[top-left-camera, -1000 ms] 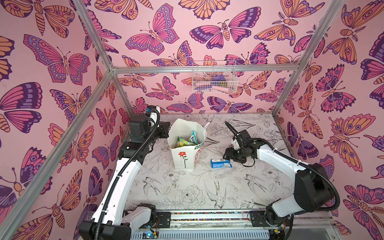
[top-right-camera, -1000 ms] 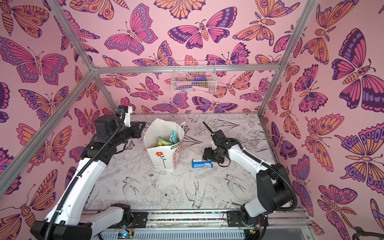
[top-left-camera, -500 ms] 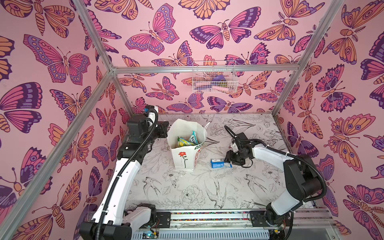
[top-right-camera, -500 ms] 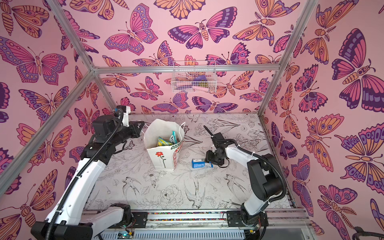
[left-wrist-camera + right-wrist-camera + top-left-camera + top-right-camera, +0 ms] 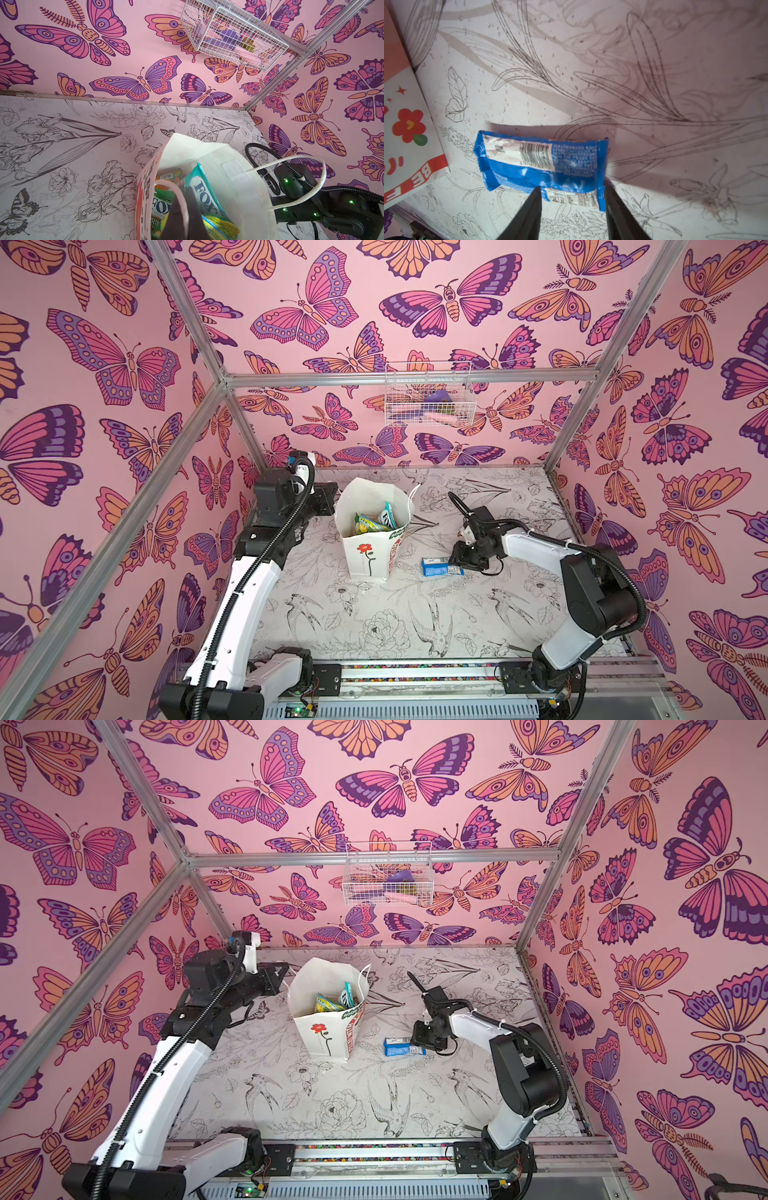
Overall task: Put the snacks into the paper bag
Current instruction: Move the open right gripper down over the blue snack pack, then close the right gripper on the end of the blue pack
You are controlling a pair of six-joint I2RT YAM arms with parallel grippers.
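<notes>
My left pincer (image 5: 184,193) is clamped shut on the bag (image 5: 365,568) at its rim. My right pincer (image 5: 572,192) stands open, straddling one end of the blue packet (image 5: 542,160).

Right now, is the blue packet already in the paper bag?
No: the blue packet lies on the table beside the paper bag, with the open right hand astride one end.
</notes>
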